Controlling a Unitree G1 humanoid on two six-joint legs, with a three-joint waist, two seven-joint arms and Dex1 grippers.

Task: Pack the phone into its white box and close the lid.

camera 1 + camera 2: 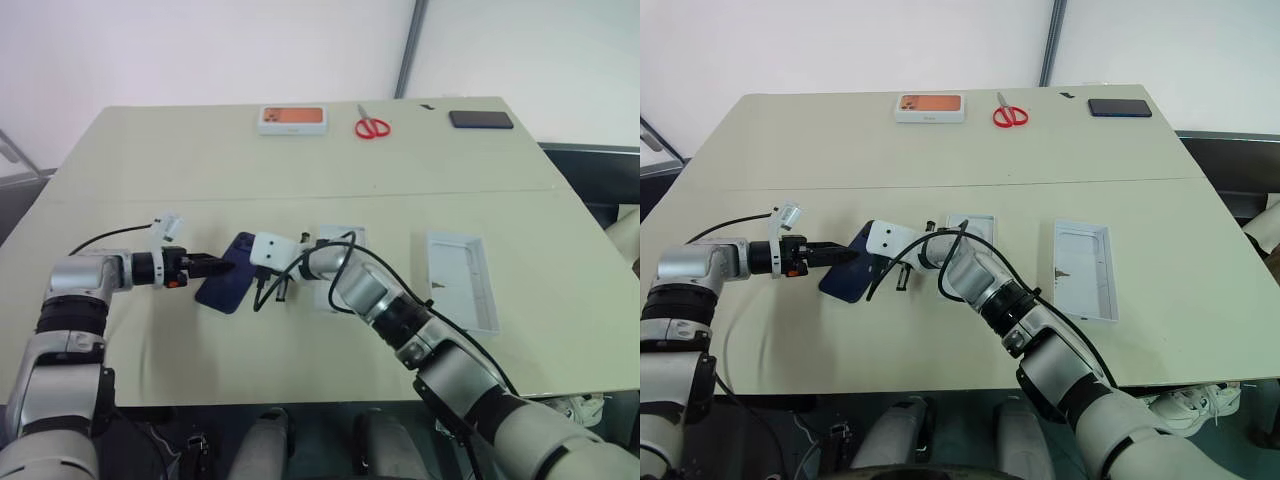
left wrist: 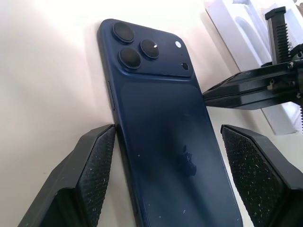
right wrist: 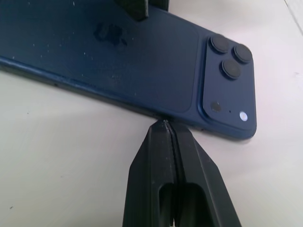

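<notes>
The phone (image 1: 224,288), dark navy with its camera bump up, lies on the table left of centre. My left gripper (image 1: 215,268) is open and straddles the phone's middle. One pad (image 2: 97,175) sits close against the phone's long edge and the other pad (image 2: 251,175) stands apart. My right gripper (image 3: 166,124) is shut, its tips pressed against the phone's other long edge near the camera bump. The white box (image 1: 345,238) sits just right of the phone, mostly hidden behind my right arm. The lid (image 1: 463,280) lies inside up further right.
At the table's far edge lie an orange-topped box (image 1: 292,118), red scissors (image 1: 372,127) and a thin black slab (image 1: 480,119). A black cable loops from my right wrist over the table beside the phone.
</notes>
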